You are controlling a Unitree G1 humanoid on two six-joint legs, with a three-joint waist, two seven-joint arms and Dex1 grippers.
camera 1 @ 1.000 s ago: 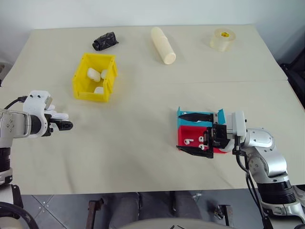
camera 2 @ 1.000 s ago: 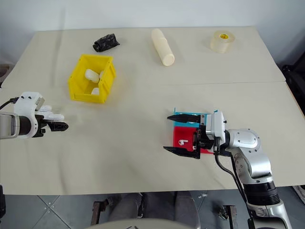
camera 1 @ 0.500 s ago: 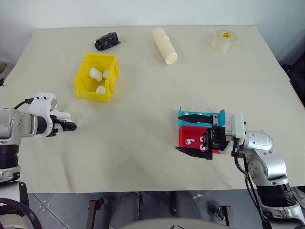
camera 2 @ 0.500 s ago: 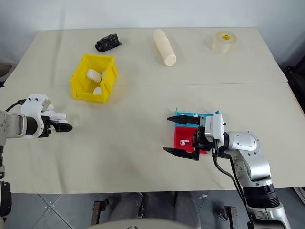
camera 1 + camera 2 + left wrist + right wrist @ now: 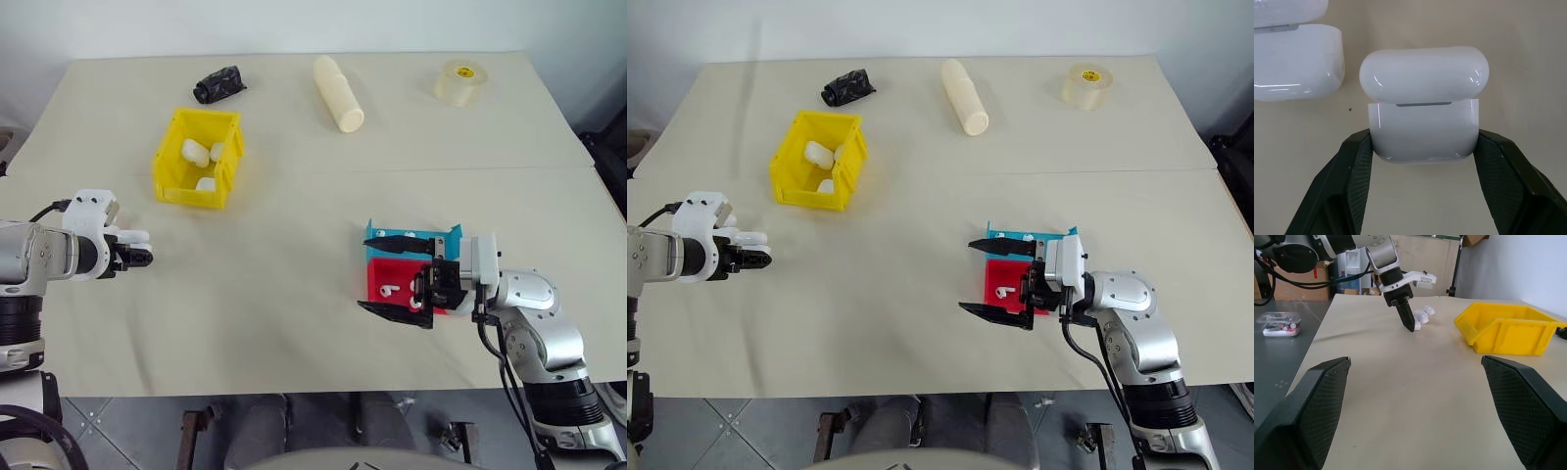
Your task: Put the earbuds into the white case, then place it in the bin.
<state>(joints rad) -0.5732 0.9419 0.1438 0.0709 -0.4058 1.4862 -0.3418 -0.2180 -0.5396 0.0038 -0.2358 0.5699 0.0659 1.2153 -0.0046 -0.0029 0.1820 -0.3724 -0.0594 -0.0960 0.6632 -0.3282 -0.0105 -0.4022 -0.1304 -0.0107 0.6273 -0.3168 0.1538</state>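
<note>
At the table's left side my left gripper (image 5: 140,257) is shut on a white case (image 5: 1422,132), its fingers (image 5: 1352,166) pressing both sides of the body. The case's lid (image 5: 1424,73) is flipped open. Two more white cases (image 5: 1295,63) lie right beside it. The earbuds (image 5: 389,290) lie in a red tray (image 5: 382,272) at the right. My right gripper (image 5: 397,278) hangs open over that tray, holding nothing. The yellow bin (image 5: 191,196) stands at the far left with white cases (image 5: 193,152) inside.
A teal tray (image 5: 453,238) adjoins the red one on its far side. Along the far edge lie a black crumpled object (image 5: 217,84), a cream cylinder (image 5: 337,93) and a roll of clear tape (image 5: 459,80).
My left gripper has closed on the white case at the table's left side. The right arm stays over the trays.
</note>
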